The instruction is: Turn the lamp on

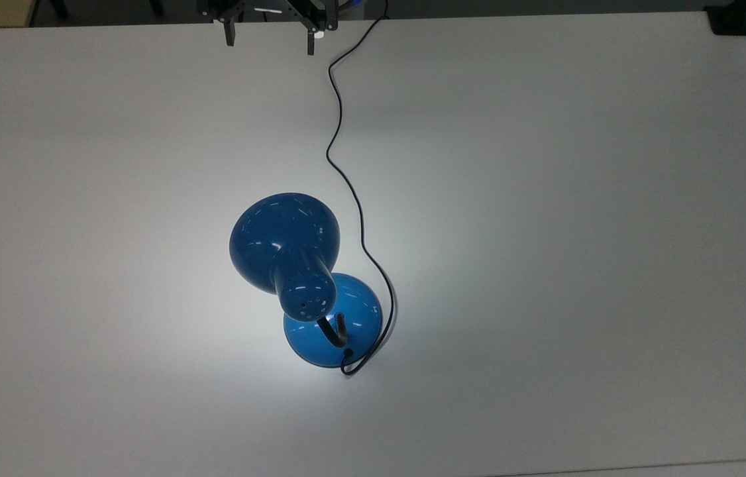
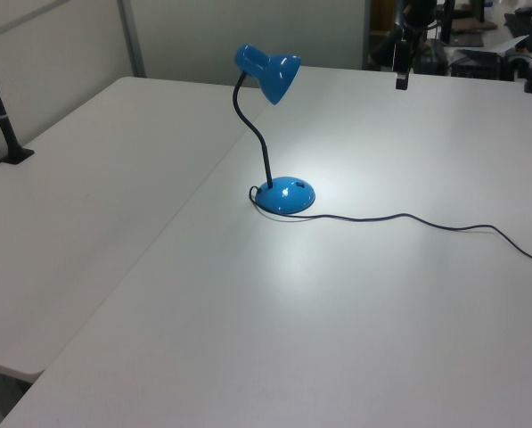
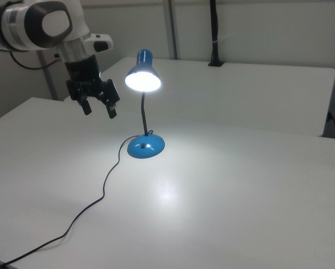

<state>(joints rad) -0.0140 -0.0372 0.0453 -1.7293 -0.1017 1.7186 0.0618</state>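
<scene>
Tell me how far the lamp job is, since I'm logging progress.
Done: the lamp is lit, its shade glowing in the right view and a bright pool on the table around its base. In hand: nothing; the gripper hangs clear of the lamp, jaws open and empty. Left: apparently nothing.

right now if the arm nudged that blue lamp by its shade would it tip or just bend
The lamp would probably bend first: its shade sits on a thin black gooseneck that already curves. A harder shove might tip it, since the shade hangs out beyond the small round base. The glossy dome looks slippery, and the trailing cord could drag.
</scene>
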